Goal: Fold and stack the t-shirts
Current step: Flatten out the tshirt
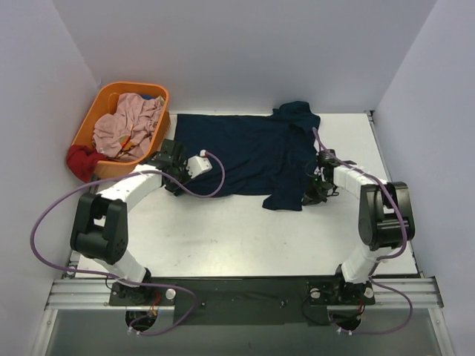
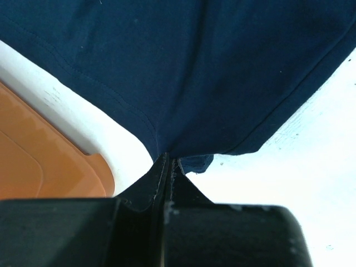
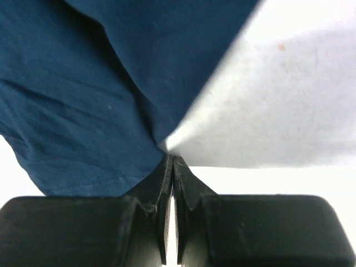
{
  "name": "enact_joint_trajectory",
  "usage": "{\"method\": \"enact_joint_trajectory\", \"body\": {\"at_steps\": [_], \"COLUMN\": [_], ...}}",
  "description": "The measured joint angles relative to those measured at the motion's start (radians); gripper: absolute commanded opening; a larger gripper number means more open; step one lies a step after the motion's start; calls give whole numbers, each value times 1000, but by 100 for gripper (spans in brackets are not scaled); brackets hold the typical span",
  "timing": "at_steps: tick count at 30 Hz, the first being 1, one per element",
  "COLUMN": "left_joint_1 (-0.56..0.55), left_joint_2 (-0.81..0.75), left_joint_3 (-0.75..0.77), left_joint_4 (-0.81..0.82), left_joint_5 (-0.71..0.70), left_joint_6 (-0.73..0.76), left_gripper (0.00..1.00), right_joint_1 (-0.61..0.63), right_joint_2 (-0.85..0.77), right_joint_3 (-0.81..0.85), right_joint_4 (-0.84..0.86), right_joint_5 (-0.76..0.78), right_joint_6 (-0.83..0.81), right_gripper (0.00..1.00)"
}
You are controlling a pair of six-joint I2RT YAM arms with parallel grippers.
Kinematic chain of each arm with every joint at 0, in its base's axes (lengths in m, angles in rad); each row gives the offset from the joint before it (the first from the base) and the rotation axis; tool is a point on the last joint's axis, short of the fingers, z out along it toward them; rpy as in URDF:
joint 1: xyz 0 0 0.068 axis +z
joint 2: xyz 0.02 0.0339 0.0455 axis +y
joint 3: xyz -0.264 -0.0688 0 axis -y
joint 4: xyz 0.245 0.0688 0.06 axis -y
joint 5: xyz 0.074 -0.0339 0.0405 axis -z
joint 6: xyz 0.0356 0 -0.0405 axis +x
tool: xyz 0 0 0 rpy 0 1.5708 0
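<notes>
A navy blue t-shirt (image 1: 249, 152) lies spread across the middle of the white table, its right side bunched and folded over. My left gripper (image 1: 172, 180) is shut on the shirt's near left corner; the left wrist view shows the hem (image 2: 183, 83) pinched at the fingertips (image 2: 169, 161). My right gripper (image 1: 312, 194) is shut on the shirt's right edge; the right wrist view shows the cloth (image 3: 94, 100) drawn into a point at the fingertips (image 3: 172, 160), down at the table.
An orange basket (image 1: 111, 96) with pink and red garments (image 1: 128, 126) stands at the back left, close to my left arm; its rim shows in the left wrist view (image 2: 44, 167). White walls enclose the table on three sides.
</notes>
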Motion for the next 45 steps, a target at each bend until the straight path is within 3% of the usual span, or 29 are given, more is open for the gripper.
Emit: {"method": "enact_joint_trajectory", "body": {"at_steps": [4,9,11,12,13,15,22,30,38,40,45], "left_joint_1": [8,14,14,13,14,14,13,14,27,28,29], "left_joint_2": [-2,-18,-25,-26,-27,-27,-32,-35,-35,-34,-29], "left_joint_3": [1,2,1,1,2,2,2,2,2,3,11], "left_joint_4": [-1,-5,-5,-5,-5,-6,-5,-5,-7,-7,-9], "left_joint_5": [0,0,1,1,2,2,6,8,8,8,8], "left_joint_6": [0,0,1,1,1,1,-3,-20,-23,-23,-23], "left_gripper": [0,0,0,0,0,0,0,0,0,0,0], "right_joint_1": [-52,-117,-117,-117,-117,-117,-107,-66,-42,-40,-32], "right_joint_2": [-101,-338,-405,-419,-428,-402,-122,195,351,364,367], "right_joint_3": [-105,-245,-267,-266,-254,-179,253,475,577,586,586], "right_joint_4": [17,-38,-71,-80,-91,-121,-69,-66,-71,-70,-70], "right_joint_5": [-53,-93,-109,-115,-118,-123,-150,-171,-202,-224,-275], "right_joint_6": [10,10,-3,-11,-25,-54,-132,-171,-190,-191,-190], "right_gripper": [0,0,11,22,32,41,55,56,52,49,23]}}
